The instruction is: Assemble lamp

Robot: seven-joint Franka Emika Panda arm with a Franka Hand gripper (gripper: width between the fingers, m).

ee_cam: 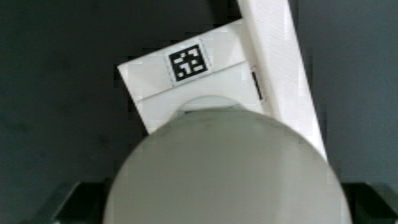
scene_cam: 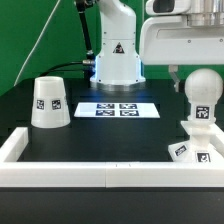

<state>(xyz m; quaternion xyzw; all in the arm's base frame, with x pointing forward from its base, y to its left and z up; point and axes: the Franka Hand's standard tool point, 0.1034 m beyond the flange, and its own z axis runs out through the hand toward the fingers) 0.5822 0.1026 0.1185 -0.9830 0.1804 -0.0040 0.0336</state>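
Observation:
The white bulb stands upright on the stepped base at the exterior view's right, against the white rail. My gripper hangs over the bulb's round head, with one finger showing pressed against it. The jaws are closed on the bulb. In the wrist view the bulb's head fills the space between my gripper's dark fingers, with the tagged base beneath. The cup-like shade stands upside down at the left, apart.
A white rail frames the black table at the front and sides. The marker board lies at the middle back. The robot pedestal stands behind it.

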